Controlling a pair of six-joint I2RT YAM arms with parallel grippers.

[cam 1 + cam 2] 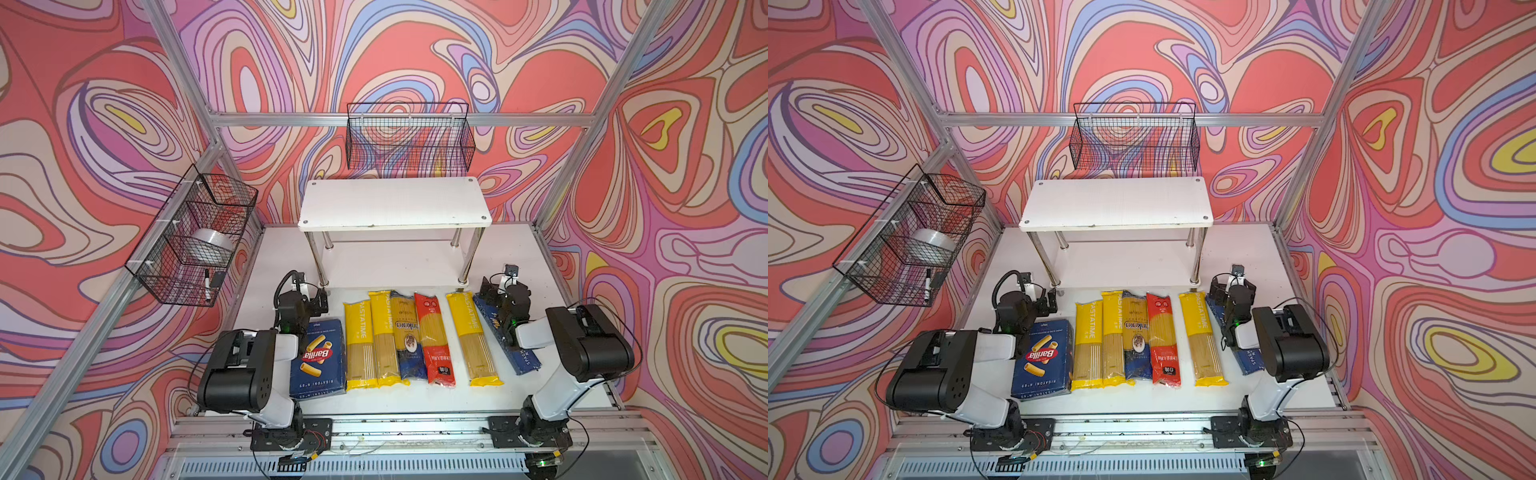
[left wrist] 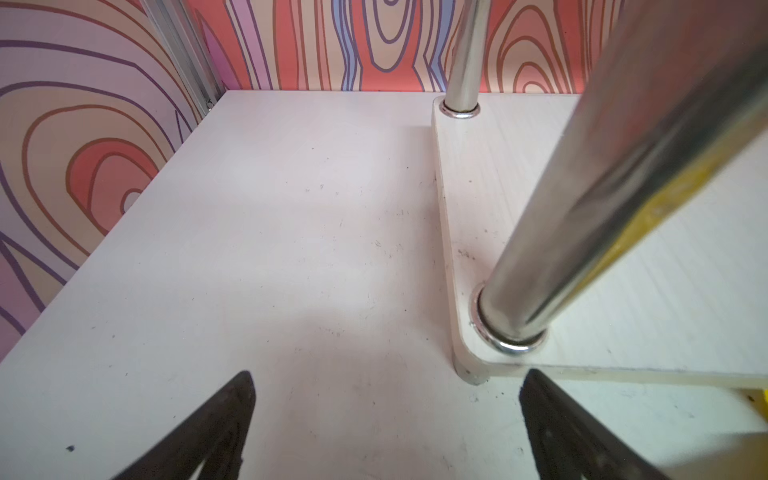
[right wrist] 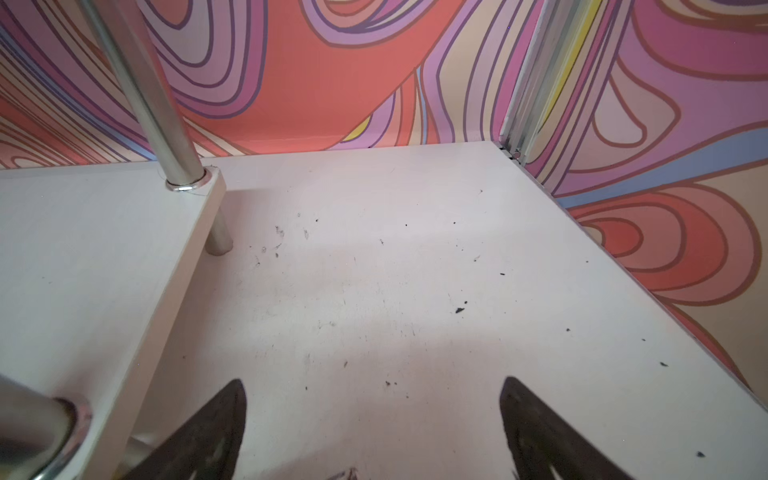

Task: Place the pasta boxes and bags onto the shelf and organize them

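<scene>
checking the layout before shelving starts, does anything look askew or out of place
The long blue spaghetti box lies slanted at the row's right end, partly under the right arm, while the bags lie roughly parallel. Nothing looks spilled.

At rear of table (image 1: 415, 399): shelf (image 1: 395, 203). Before shelf: bags (image 1: 405, 336) in row. Left of row: wide box (image 1: 320, 365). Right of row: narrow box (image 1: 524, 357).
</scene>
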